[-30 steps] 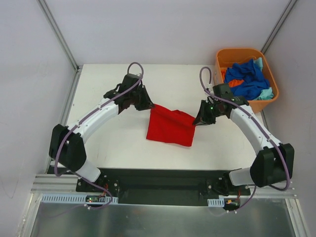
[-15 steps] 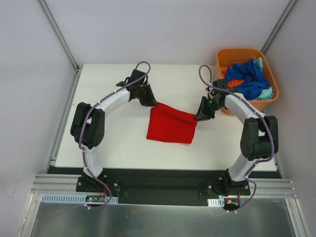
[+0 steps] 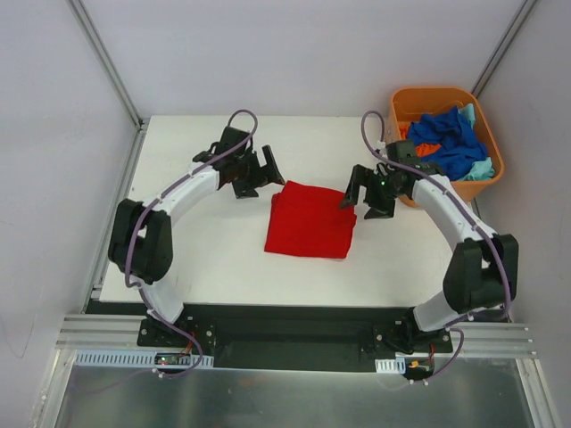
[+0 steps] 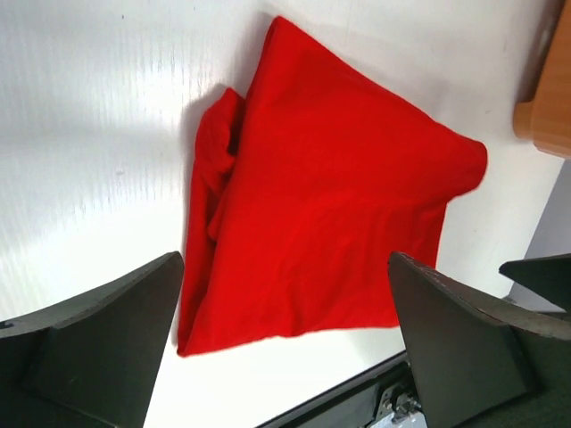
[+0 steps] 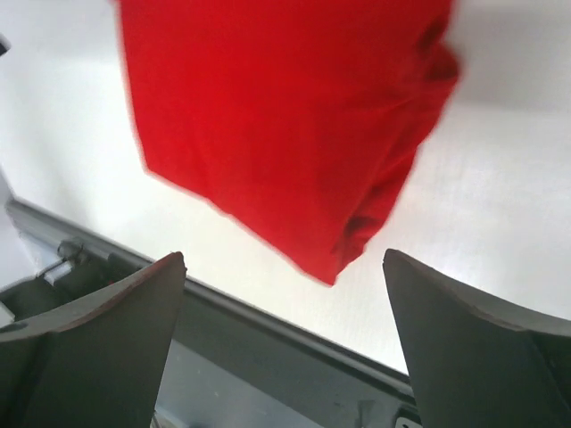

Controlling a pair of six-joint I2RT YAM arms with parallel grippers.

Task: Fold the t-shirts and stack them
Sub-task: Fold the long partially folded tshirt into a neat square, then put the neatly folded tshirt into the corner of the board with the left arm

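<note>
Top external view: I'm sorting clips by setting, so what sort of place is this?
Most likely a robotics lab test cell, not a home: a flat white tabletop fenced by aluminium frame rails, with plain pale wall panels around it.

red t-shirt [image 5: 285,116]: top edge cropped, blurred in the right wrist view | orange tub [image 4: 549,102]: mostly out of frame in the left wrist view

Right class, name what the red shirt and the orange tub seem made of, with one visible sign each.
Red shirt: soft matte cloth, probably knit; it lies in limp creased folds. Orange tub: likely rigid moulded plastic; smooth, even walls holding their shape.
</note>
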